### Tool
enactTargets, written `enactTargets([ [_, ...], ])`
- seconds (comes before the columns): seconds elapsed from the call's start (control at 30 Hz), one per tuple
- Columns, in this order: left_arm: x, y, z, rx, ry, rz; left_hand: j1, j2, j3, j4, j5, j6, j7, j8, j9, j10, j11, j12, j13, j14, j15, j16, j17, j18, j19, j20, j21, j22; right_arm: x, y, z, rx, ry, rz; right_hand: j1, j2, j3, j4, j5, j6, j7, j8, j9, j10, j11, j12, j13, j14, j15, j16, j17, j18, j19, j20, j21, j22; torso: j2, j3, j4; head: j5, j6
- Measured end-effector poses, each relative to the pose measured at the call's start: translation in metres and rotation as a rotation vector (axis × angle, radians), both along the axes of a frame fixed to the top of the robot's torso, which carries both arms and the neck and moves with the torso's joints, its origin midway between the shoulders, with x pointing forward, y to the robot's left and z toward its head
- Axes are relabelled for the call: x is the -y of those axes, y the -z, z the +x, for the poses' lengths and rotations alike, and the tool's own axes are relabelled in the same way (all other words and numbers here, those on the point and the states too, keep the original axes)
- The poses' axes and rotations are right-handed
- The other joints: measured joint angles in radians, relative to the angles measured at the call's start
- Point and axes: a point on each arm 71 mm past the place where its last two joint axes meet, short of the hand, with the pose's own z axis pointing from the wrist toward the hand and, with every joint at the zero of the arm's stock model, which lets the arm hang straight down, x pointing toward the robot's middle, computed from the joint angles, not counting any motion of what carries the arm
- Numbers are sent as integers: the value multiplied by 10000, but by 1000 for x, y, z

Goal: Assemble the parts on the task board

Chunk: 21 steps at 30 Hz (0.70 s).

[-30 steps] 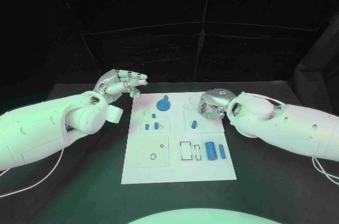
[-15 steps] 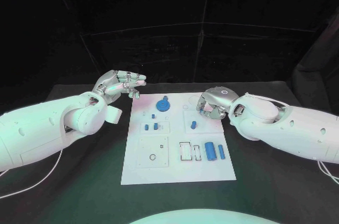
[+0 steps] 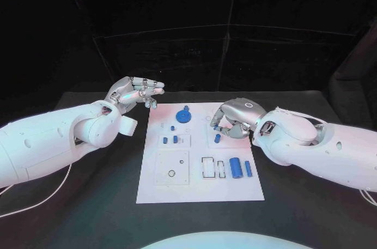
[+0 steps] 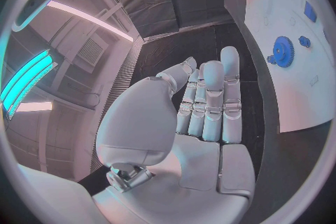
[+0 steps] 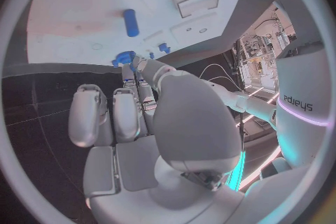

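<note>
- White rectangular task board (image 3: 196, 189) flat on the black worktop (image 3: 314, 205), long axis running near to far.
- Blue gear-shaped part (image 3: 183, 116) at the far end; blue cylinder (image 3: 234, 166) and slimmer blue bar (image 3: 247, 169) side by side at the near right, both lying near-to-far.
- Left robot hand (image 3: 138, 91) raised off the board's far left corner, fingers curled in, holding nothing.
- Right robot hand (image 3: 232, 120) over the board's far right, fingers pinched together, holding a small blue peg.
- "sharpa" readable on the robot's body in the right wrist view.

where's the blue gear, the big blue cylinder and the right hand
blue gear (image 3: 182, 116), head view, on its toothed disc
big blue cylinder (image 3: 234, 166), head view, mid-length of its body
right hand (image 3: 234, 119), head view, back of the hand
</note>
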Motion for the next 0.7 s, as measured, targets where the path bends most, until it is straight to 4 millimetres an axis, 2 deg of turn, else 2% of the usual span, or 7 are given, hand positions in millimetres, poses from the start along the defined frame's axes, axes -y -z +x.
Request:
enactTargets([
  [0.1, 1, 0, 0, 0, 11, -3, 0, 0, 0, 0, 0, 0, 0, 0, 0, 0, 0, 0, 0, 0, 0, 0, 0, 0, 0, 0, 0, 0, -16, -4, -7, 0, -403, 293, 0, -1, 20, -20, 16, 0, 0, 0, 0, 0, 0, -3, 1, 0, 0, 0, 0, -1, 0, 0, 0, 0, -1, -4, 11, 85, -19],
  [0.4, 4, 0, 0, -2, 64, -21, 0, 0, 0, 0, 0, 0, 0, 0, 0, 1, 0, 0, -1, 0, 0, 0, 1, 0, 0, 0, 0, 1, -60, -5, -16, -178, -1358, 845, -42, -42, 51, -52, 46, 0, 1, 0, -10, 0, 0, -35, 17, 0, 0, 0, -1, -1, 0, 0, 0, -13, 9, -10, 18, 508, -128],
  [0.57, 5, 0, 1, -1, 81, -28, 0, 0, 0, 0, 0, -37, 37, 37, 0, 1, 0, 0, -1, -21, 22, 0, -25, 0, 0, 0, -55, -15, -74, 18, -20, -785, -1509, 907, -42, -42, 78, -79, 74, 0, 0, -35, -9, 0, 0, -16, 16, 0, 0, 0, -1, 0, 0, 0, 0, -16, 20, -16, 13, 694, -192],
  [0.7, 5, 0, 1, -3, 94, -32, 0, 0, 0, 0, 0, -37, 37, 37, 0, 0, 0, 0, -2, -35, 36, 0, -29, -2, 0, 0, -77, -17, -82, 34, -24, -1234, -1631, 858, -94, -95, 83, -84, 105, 0, 0, -55, -18, 0, -1, -16, 15, 0, 1, 0, -2, 0, 0, 0, -1, -30, 27, -6, -4, 814, -255],
])
